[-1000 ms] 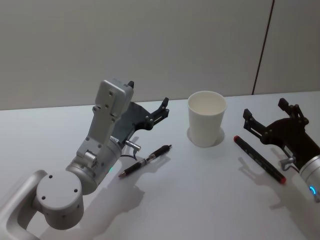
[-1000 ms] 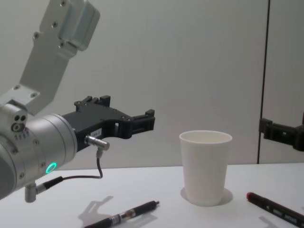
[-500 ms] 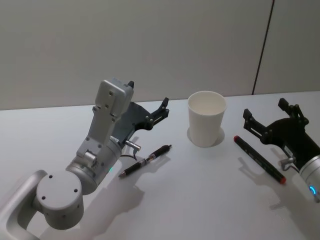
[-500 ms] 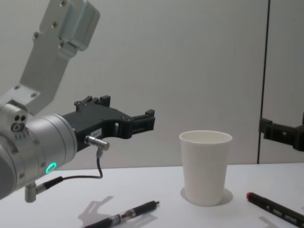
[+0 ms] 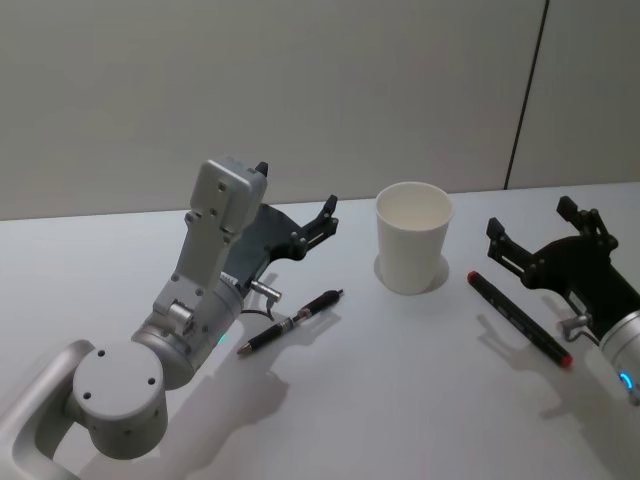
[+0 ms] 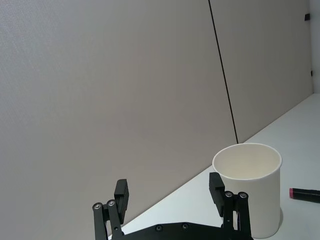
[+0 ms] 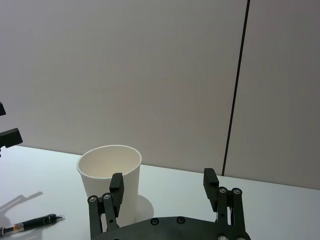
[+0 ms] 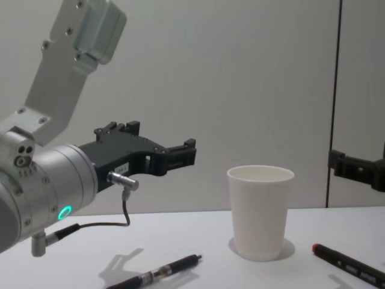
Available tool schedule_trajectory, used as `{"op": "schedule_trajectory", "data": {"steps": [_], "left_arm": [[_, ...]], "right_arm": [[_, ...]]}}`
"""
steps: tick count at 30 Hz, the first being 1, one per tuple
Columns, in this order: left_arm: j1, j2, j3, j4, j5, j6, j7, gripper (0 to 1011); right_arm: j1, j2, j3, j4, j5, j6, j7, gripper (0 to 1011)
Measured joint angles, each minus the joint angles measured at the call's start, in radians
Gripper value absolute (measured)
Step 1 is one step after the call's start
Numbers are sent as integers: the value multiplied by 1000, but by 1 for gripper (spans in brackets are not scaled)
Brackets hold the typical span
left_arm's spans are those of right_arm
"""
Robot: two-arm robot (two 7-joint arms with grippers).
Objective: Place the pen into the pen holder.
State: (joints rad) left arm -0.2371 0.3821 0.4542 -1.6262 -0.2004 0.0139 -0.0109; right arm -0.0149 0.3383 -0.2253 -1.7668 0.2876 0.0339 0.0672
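The pen holder (image 5: 413,237), a white paper cup, stands upright at the table's middle back, also seen as the cup (image 8: 260,211) from the chest. A slim black pen (image 5: 290,322) lies flat to its left, below my left gripper (image 5: 294,192). That gripper hovers open and empty above the table, pointing toward the cup (image 6: 248,192). A thicker black marker with red ends (image 5: 518,318) lies to the cup's right, just beside my right gripper (image 5: 531,220), which is open, empty and also faces the cup (image 7: 111,182).
The white table (image 5: 400,400) stretches back to a plain grey wall with a dark vertical seam. The left arm's big silver joints (image 5: 120,390) take up the near left. The right arm's wrist (image 5: 625,350) sits at the right edge.
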Motion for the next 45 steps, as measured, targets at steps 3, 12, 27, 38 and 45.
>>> {"op": "schedule_trajectory", "data": {"steps": [3,12,27,38,45], "left_arm": [[0,0,0,0,0,0,0,1001],[0,0,0,0,0,0,0,1001],[0,0,0,0,0,0,0,1001],[0,0,0,0,0,0,0,1001],[0,0,0,0,0,0,0,1001]], "right_arm": [[-2,4,3,0,3,0,2,1002],[-17,36,28,-11,27,15,15,1001],[-46,94,70,-63,70,76,33,1001],[-44,118,89,-92,95,163,47,1002],[-30,124,93,-100,105,241,55,1002]]}}
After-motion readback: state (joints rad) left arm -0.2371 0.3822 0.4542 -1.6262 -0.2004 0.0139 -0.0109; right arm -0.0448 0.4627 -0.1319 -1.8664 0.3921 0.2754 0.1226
